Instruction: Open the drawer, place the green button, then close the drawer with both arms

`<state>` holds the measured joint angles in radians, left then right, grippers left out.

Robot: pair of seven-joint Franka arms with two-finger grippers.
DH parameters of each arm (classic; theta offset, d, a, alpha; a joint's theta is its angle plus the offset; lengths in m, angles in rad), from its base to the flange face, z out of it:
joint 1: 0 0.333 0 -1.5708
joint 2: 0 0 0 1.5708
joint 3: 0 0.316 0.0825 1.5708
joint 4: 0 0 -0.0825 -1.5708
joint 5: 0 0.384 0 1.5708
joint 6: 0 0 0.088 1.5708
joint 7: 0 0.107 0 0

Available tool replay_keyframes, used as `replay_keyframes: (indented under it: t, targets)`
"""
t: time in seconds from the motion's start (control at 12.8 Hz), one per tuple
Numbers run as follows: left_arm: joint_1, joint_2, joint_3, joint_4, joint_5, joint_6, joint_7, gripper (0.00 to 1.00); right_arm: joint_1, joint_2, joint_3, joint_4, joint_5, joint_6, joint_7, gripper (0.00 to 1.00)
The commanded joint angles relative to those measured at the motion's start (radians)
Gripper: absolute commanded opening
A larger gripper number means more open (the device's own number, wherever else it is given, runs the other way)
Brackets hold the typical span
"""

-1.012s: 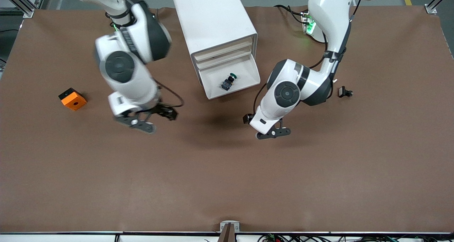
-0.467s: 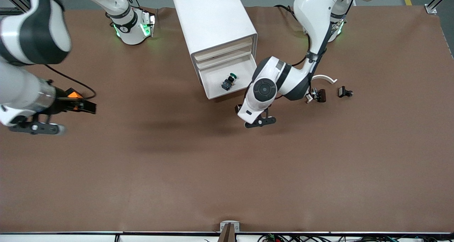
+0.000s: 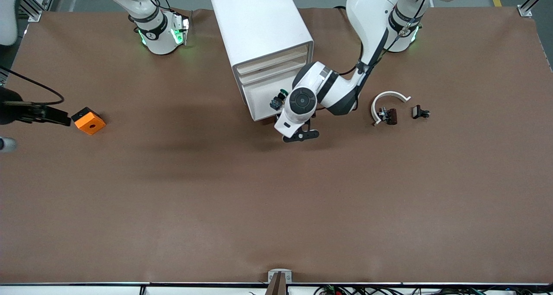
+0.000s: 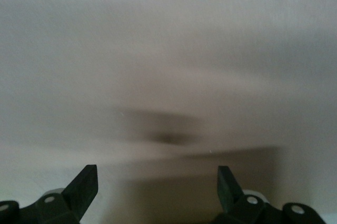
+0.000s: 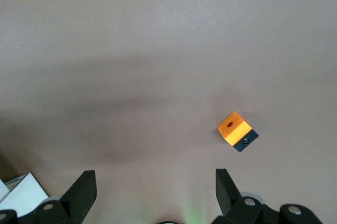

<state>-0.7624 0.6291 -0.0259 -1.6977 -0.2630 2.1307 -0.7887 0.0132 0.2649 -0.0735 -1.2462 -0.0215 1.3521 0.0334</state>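
Tiny green-capped button [image 3: 278, 99] sits in the pulled-out cream plastic drawer [image 3: 259, 100]. Left gripper [image 3: 301, 135], fingers spread, hovers at its 5 o'clock; right gripper [image 5: 152, 192] waits, spread too. Drawer looks light, slick; push its flat front.

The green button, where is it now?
In the front view the button lies in the open bottom drawer of the white cabinet, beside the left arm's wrist.
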Motion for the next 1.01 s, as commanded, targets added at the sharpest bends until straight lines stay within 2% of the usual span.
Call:
replay_keyframes:
  t: [0.0, 0.39, 0.62, 0.86, 0.93]
  targets:
    - [0.000, -0.014, -0.037, -0.014, -0.038, 0.006, -0.040, 1.00, -0.042, 0.002, 0.023, 0.057, -0.017, -0.021, -0.010, 1.00]
    - [0.000, -0.019, -0.129, -0.017, -0.038, -0.015, -0.161, 1.00, -0.059, -0.007, 0.027, 0.057, 0.005, -0.018, 0.000, 1.00]
    - [0.002, -0.029, -0.160, -0.017, -0.038, -0.087, -0.195, 1.00, -0.061, -0.088, 0.027, -0.004, 0.005, -0.016, 0.002, 1.00]
    - [0.002, -0.028, -0.187, -0.017, -0.038, -0.100, -0.213, 1.00, -0.055, -0.139, 0.032, -0.021, 0.005, -0.053, 0.002, 1.00]
    - [0.002, -0.025, -0.196, -0.017, -0.039, -0.100, -0.215, 1.00, -0.055, -0.162, 0.032, -0.056, 0.005, -0.044, 0.002, 1.00]
